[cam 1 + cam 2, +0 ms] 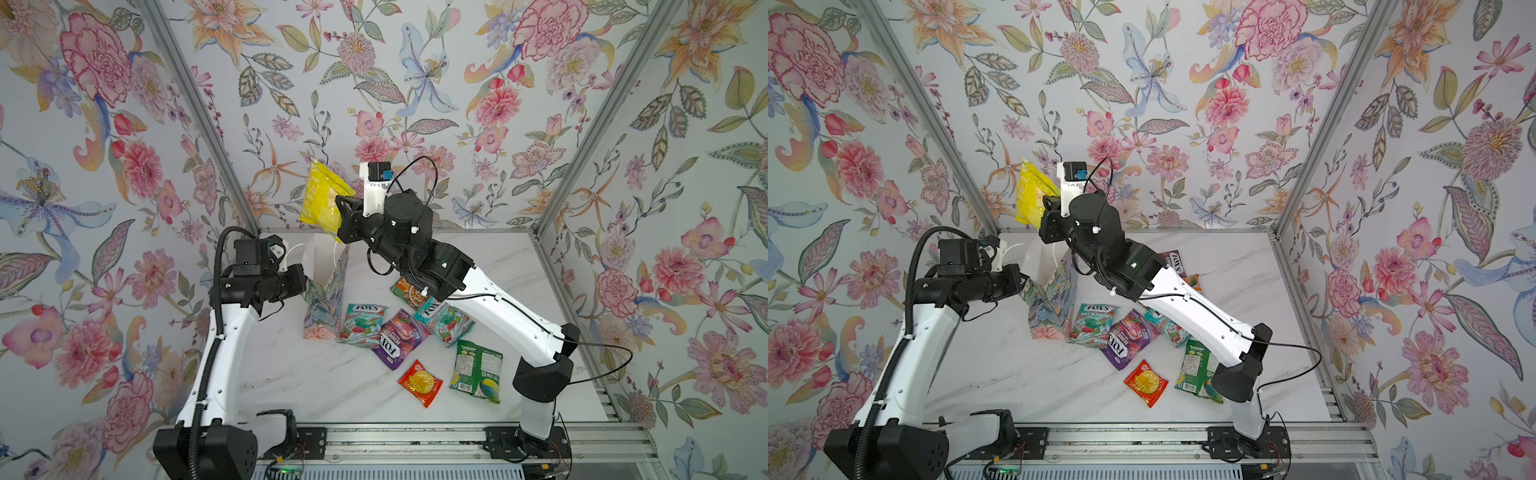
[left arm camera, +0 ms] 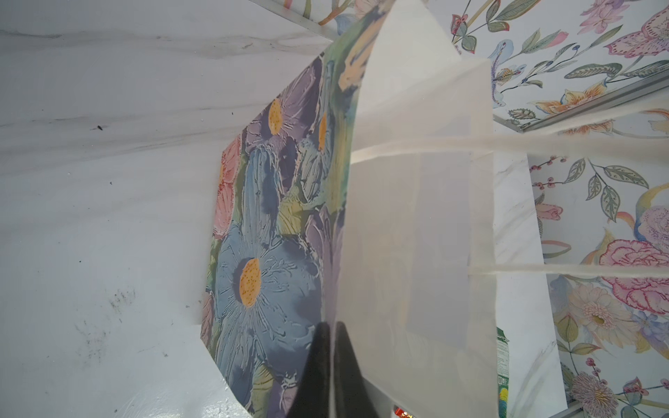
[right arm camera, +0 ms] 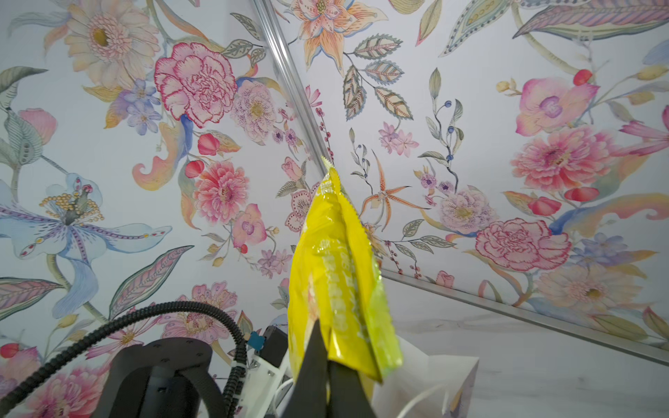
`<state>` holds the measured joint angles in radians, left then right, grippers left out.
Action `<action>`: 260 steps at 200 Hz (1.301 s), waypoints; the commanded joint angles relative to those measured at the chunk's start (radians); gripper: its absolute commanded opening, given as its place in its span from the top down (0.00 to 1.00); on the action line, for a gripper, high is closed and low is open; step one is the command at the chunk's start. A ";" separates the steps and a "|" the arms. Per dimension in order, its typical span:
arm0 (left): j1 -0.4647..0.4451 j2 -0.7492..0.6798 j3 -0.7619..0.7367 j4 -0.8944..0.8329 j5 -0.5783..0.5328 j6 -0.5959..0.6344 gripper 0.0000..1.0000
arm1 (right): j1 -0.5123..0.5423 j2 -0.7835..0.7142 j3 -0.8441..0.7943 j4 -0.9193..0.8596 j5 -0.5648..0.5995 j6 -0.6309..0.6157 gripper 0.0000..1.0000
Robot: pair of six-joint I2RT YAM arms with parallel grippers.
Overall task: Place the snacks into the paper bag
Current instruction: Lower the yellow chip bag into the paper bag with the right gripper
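Right pincer clamped on yellow packet, upper centre, above paper bag; left pincer seemingly pinching bag rim. Next: lower, release inside.

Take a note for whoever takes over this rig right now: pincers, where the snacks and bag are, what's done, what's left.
Left pincer: shut on the paper bag's rim, bag standing.
Right pincer: shut on the yellow packet, held up above the bag.
On the table: two teal FOX'S packets, purple FOX'S packet, orange pouch, green pouch, red pouch.
Done: bag's contents not visible.
Left: drop the yellow packet in, then bag the rest.
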<state>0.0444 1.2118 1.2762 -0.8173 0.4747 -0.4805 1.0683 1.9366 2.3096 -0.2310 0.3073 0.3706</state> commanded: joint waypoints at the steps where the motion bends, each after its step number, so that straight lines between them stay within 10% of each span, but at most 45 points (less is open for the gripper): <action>1: 0.014 0.009 0.012 0.025 0.050 -0.002 1.00 | 0.017 0.074 0.067 -0.056 0.035 0.010 1.00; 260: 0.073 0.042 -0.065 0.115 0.160 0.083 1.00 | 0.008 0.284 0.176 -0.124 0.242 0.087 1.00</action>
<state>0.1066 1.2522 1.2243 -0.7158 0.6010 -0.4217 1.0824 2.1719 2.4306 -0.3676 0.5282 0.4324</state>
